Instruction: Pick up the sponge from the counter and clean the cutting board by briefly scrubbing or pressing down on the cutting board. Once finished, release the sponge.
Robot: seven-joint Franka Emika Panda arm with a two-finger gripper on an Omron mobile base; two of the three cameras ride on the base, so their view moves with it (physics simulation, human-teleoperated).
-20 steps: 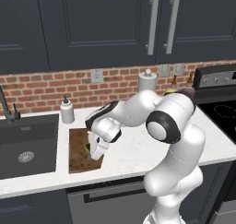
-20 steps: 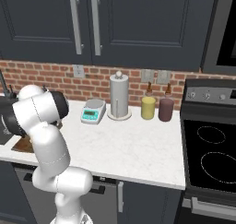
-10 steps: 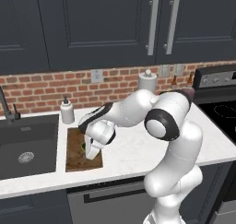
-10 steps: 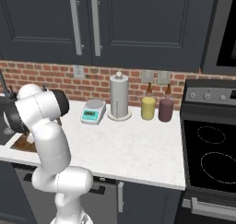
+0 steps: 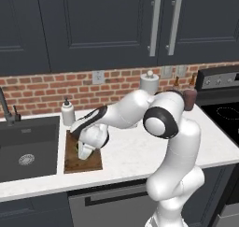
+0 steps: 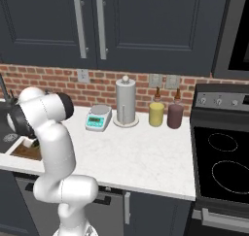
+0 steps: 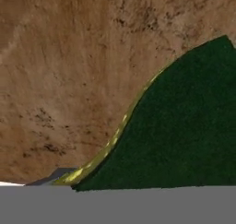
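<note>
While gripper (image 5: 85, 151) sits low over board (image 5: 70, 161), sponge (image 7: 184, 126) fills lower right of hand view — soft, light, best pinched across its sides; finger state can't tell.

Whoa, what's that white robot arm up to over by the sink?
It is cleaning. The arm reaches low over the cutting board on the counter beside the sink, its hand right down at the wood. The hand camera shows the green sponge against the board's stained surface. The jaws themselves are hidden.

The arm (image 5: 163, 128) is glossy white, built of rounded segments, with dark grey-black bands at its joints.
</note>
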